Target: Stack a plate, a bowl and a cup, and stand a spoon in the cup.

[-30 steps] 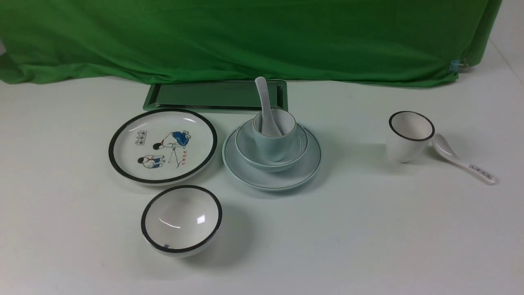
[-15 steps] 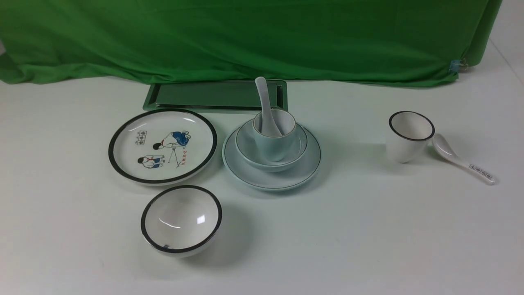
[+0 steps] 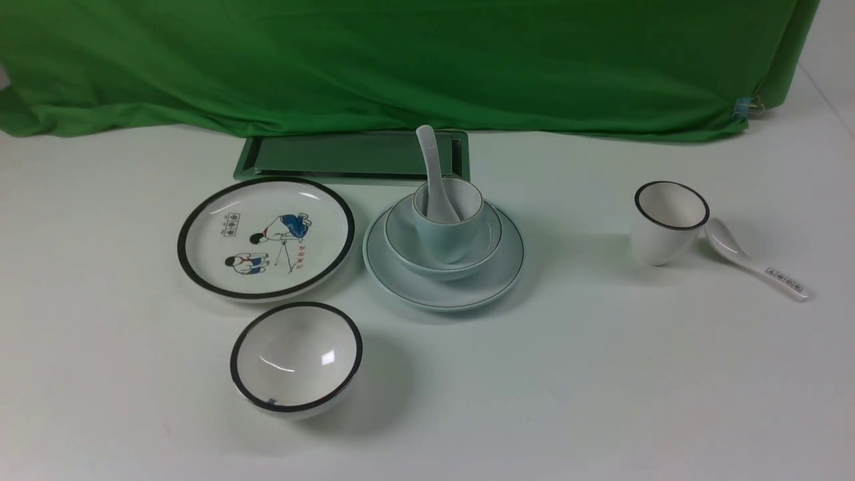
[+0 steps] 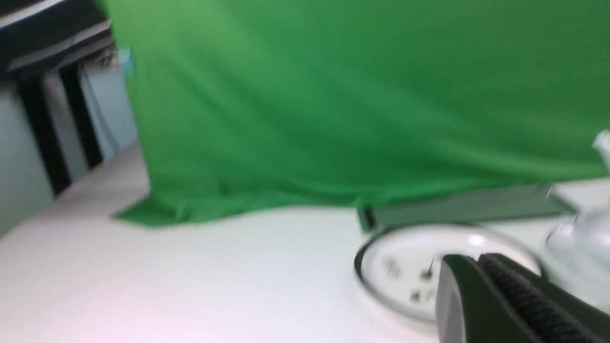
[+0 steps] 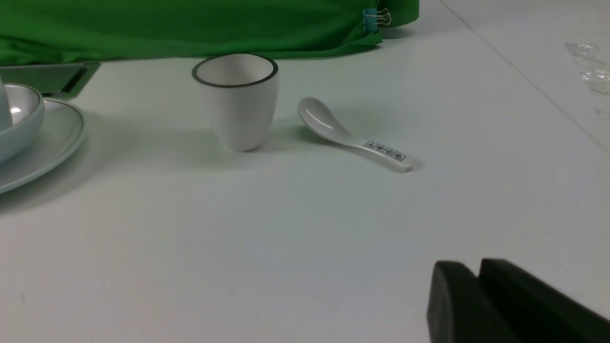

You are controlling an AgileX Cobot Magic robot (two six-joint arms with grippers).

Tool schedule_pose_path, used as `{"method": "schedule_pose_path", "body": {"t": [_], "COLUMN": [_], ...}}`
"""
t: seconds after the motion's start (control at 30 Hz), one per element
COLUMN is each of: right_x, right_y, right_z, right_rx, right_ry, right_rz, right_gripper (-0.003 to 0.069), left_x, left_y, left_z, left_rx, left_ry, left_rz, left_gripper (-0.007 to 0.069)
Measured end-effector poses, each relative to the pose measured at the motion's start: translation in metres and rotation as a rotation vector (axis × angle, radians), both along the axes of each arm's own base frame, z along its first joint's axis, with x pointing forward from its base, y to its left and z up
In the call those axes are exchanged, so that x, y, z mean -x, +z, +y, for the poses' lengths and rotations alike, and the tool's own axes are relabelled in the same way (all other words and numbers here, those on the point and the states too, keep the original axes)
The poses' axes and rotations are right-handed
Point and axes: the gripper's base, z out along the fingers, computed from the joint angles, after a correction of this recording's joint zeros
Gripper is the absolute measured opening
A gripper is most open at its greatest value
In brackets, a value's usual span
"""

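Observation:
The pale bluish plate lies at the table's middle. The pale bowl sits on it, the small pale cup stands in the bowl, and the plain white spoon stands in the cup, handle leaning back. Plate and bowl also show in the right wrist view. Neither gripper shows in the front view. My left gripper is shut and empty, near the cartoon plate; that view is blurred. My right gripper is part open and empty above bare table.
A black-rimmed cartoon plate lies left of the stack, a black-rimmed white bowl in front of it. A black-rimmed conical cup and a printed spoon are at the right. A metal tray and green cloth are behind.

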Motion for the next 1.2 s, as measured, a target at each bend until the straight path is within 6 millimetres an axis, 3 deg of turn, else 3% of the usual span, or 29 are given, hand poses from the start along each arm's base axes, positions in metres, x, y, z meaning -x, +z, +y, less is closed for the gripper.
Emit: {"method": "schedule_pose_path", "body": {"t": [0.1, 0.3, 1.2], "right_x": [0.0, 0.0, 0.0], "right_y": [0.0, 0.0, 0.0], "right_z": [0.0, 0.0, 0.0], "right_rx": [0.0, -0.001, -0.001], "right_ry": [0.0, 0.0, 0.0], "right_rz": [0.0, 0.0, 0.0], "right_gripper": [0.0119, 0.0129, 0.0195], "left_x": [-0.001, -0.001, -0.001], "left_y": [-0.025, -0.04, -0.041], "left_z": [0.0, -0.001, 0.0], "left_rx": [0.035, 0.092, 0.078], "left_ry": [0.005, 0.0, 0.003], "left_rz": [0.095, 0.207, 0.21], "left_gripper": [-0.003, -0.003, -0.003]}}
